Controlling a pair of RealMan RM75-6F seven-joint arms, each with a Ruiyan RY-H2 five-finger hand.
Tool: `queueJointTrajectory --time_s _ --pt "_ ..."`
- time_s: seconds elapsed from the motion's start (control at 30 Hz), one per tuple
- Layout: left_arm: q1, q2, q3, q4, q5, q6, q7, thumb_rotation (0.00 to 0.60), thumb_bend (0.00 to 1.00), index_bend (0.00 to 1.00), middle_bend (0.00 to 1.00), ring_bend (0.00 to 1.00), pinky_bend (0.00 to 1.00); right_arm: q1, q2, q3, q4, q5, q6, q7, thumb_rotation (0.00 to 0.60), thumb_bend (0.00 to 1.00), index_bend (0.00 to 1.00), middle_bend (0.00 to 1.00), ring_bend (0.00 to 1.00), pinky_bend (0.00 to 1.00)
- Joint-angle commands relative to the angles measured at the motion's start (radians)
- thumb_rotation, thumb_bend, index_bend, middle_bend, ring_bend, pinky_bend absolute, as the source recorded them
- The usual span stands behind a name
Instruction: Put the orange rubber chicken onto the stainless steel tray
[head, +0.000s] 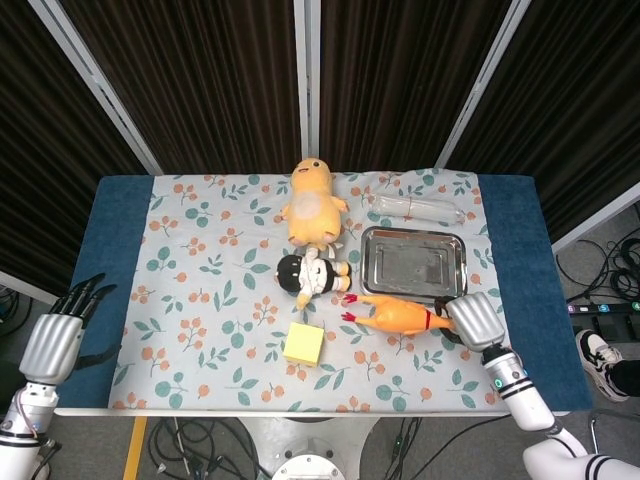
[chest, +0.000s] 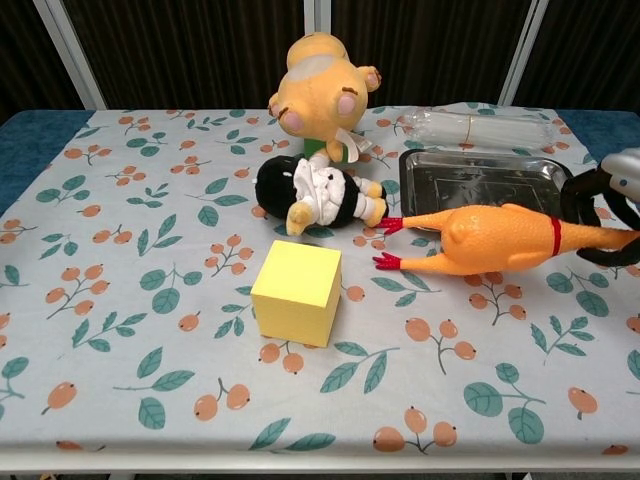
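A table covered in a leaf-and-berry patterned cloth (head: 200, 280). At far left, off the table's edge, the left hand (head: 58, 340) hangs with fingers straight and apart, holding nothing. Near the middle front sits a yellow cube (chest: 296, 292). Behind it lie a black-and-white doll (chest: 312, 195) and a large yellow plush toy (chest: 318, 95). The orange rubber chicken (chest: 492, 240) lies lengthwise, left to right: red feet toward the doll, neck toward the right hand. It is bright orange with a red band around the neck, lifted off the cloth, overlapping the front rim of the stainless steel tray (chest: 470, 178). The right hand (head: 472, 319) grips the chicken's neck end. A banded bundle of clear plastic lies behind the tray.
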Motion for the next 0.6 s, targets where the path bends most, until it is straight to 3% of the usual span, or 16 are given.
queueJointTrajectory --time_s 0.03,0.2,0.3,0.6 --pt "-0.063 0.067 -0.02 -0.051 0.06 -0.014 -0.135 0.6 0.09 0.22 0.18 0.15 0.24 0.058 0.163 0.019 -0.164 -0.051 -0.027 -0.062 0.6 0.3 0.97 0.76 0.72 0.98" --pt "-0.181 0.153 -0.038 -0.121 0.125 -0.104 -0.378 0.6 0.09 0.22 0.18 0.15 0.25 0.126 0.309 0.074 -0.335 -0.061 -0.071 -0.128 0.6 0.27 0.97 0.76 0.72 0.98" --pt "-0.264 0.189 -0.063 -0.152 0.121 -0.186 -0.486 0.6 0.09 0.22 0.18 0.15 0.25 0.174 0.347 0.118 -0.398 -0.057 -0.093 -0.169 0.6 0.26 0.97 0.77 0.72 0.98" --pt "-0.522 0.246 -0.101 -0.205 0.068 -0.501 -0.946 0.6 0.08 0.22 0.18 0.15 0.26 0.325 0.295 0.213 -0.429 -0.045 -0.155 -0.296 0.6 0.23 0.98 0.77 0.72 0.98"
